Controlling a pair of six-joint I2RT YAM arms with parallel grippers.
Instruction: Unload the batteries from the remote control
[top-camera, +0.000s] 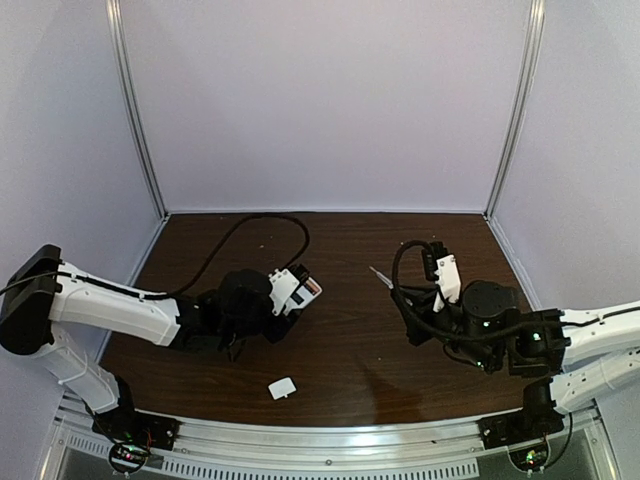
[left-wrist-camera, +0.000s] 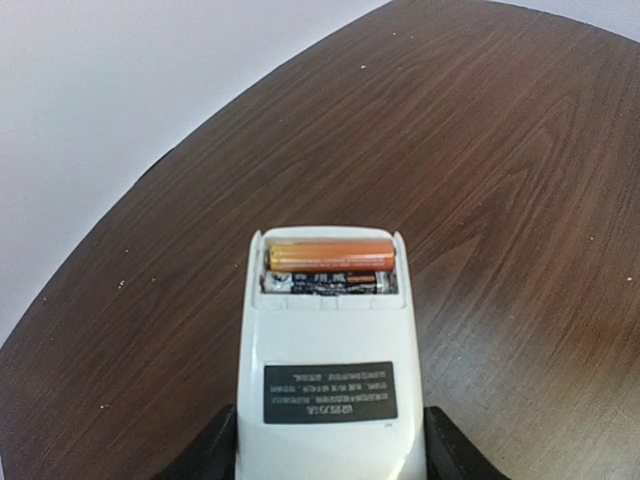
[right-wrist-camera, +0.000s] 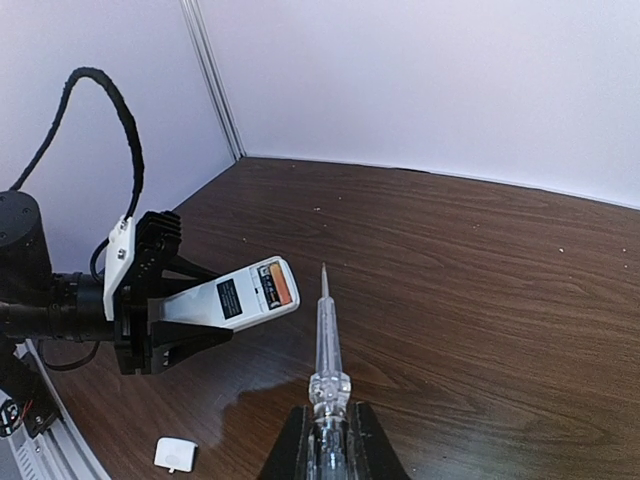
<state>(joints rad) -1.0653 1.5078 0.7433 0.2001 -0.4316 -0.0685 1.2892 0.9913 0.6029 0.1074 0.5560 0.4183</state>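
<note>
clamping the remote control (left-wrist-camera: 328, 350), left fingers (left-wrist-camera: 210, 457); right fingers (right-wrist-camera: 292, 450) pinching screwdriver (right-wrist-camera: 326, 335), well apart

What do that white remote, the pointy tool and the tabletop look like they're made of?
Remote: matte white plastic, judging by its smooth moulded shell. Screwdriver: see-through handle, likely clear plastic, with a thin grey tip, probably metal. Tabletop: dark brown wood grain; real wood or laminate, I cannot tell.

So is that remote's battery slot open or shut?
Open. Both batteries lie exposed in the uncovered slot of the remote, and the white cover lies apart on the table.
</note>
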